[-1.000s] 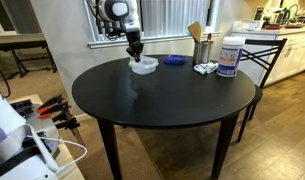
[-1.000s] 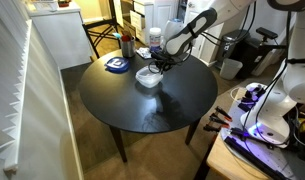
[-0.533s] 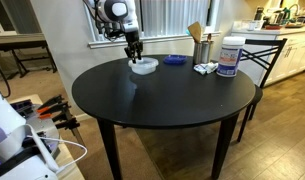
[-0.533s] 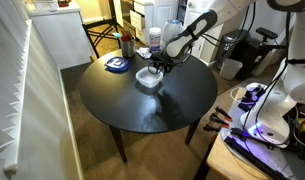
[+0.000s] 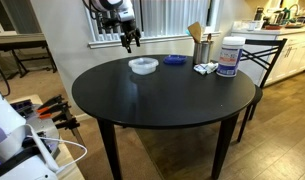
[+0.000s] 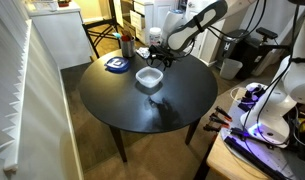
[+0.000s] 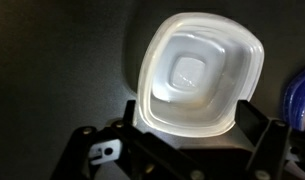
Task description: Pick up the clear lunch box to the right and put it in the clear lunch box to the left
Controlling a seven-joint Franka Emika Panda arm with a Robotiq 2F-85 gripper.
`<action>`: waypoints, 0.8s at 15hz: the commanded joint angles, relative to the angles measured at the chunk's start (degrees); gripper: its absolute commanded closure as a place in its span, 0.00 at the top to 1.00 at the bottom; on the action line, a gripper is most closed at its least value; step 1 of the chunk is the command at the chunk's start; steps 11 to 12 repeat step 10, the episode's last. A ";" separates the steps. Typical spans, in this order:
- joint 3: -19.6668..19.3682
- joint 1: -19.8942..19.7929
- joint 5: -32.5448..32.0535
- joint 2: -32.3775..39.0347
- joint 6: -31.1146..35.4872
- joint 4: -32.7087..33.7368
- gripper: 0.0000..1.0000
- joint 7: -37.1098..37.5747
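Observation:
Only one clear tub shape (image 5: 143,65) shows on the black round table (image 5: 162,105), also seen from the other side (image 6: 148,77). In the wrist view its rim looks doubled, as if the clear lunch box to the right (image 7: 192,72) sits nested inside the clear lunch box to the left (image 7: 144,95); I cannot separate them for certain. My gripper (image 5: 131,40) (image 6: 160,57) hangs open above and slightly behind the tub, apart from it. In the wrist view the gripper (image 7: 192,128) has its fingers (image 7: 258,125) spread wide with nothing held.
A flat dark-blue lid (image 5: 173,60) (image 6: 116,65) (image 7: 300,95) lies beside the tub. A white canister (image 5: 229,57), a metal cup with utensils (image 5: 202,48) and a small packet (image 5: 205,68) stand near the table's edge. A chair (image 5: 267,50) is behind them.
The jaws have gone from shut on the tub's rim to wide open, and the gripper has lifted up off the tub. The tub stays on the table.

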 commanded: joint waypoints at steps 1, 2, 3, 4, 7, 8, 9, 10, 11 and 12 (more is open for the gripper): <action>1.61 -1.07 -0.11 -3.52 0.49 -2.36 1.00 -1.07; 2.02 -1.29 0.22 -3.71 -0.19 -2.13 1.00 -1.75; 2.35 -1.45 0.34 -3.92 -0.48 -2.05 1.00 -2.52; 1.90 -1.13 -0.30 -1.62 -0.18 -0.03 1.00 -0.45; 2.24 -1.17 -0.27 -1.84 -0.21 -0.03 1.00 -0.65; 2.26 -1.18 -0.27 -1.85 -0.21 -0.05 1.00 -0.66; 2.26 -1.19 -0.26 -1.85 -0.21 -0.06 1.00 -0.66; 2.26 -1.20 -0.26 -1.85 -0.21 -0.06 1.00 -0.67; 2.26 -1.20 -0.26 -1.85 -0.21 -0.06 1.00 -0.67; 2.26 -1.20 -0.26 -1.85 -0.21 -0.06 1.00 -0.67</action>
